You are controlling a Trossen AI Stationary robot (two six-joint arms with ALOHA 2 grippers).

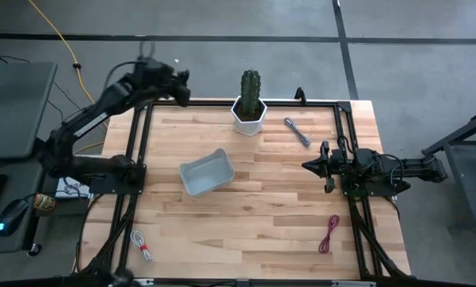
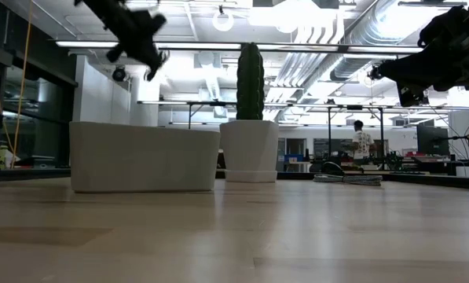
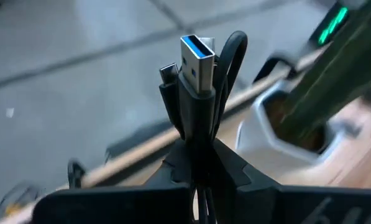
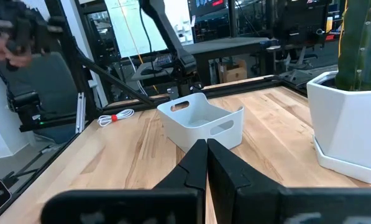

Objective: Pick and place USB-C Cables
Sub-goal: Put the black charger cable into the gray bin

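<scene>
Left gripper [image 1: 182, 86] raised over the table's far left corner, fingers clamped on the black USB-C cable bundle [image 3: 201, 81], blue-tipped plug sticking up between the fingers. Right gripper [image 1: 308, 166] waits over the right side of the table, fingers pressed together, holding nothing. Light grey plastic bin [image 1: 206, 173] sits mid-table, tilted. Green cactus in white hexagonal pot [image 1: 249, 104] stands at the far edge, just beside the left gripper. Grey cable bundle [image 1: 297, 131] lies right of the pot, dark red cable bundle [image 1: 328, 233] near right front, white-and-red cable bundle [image 1: 142, 246] at left front corner
</scene>
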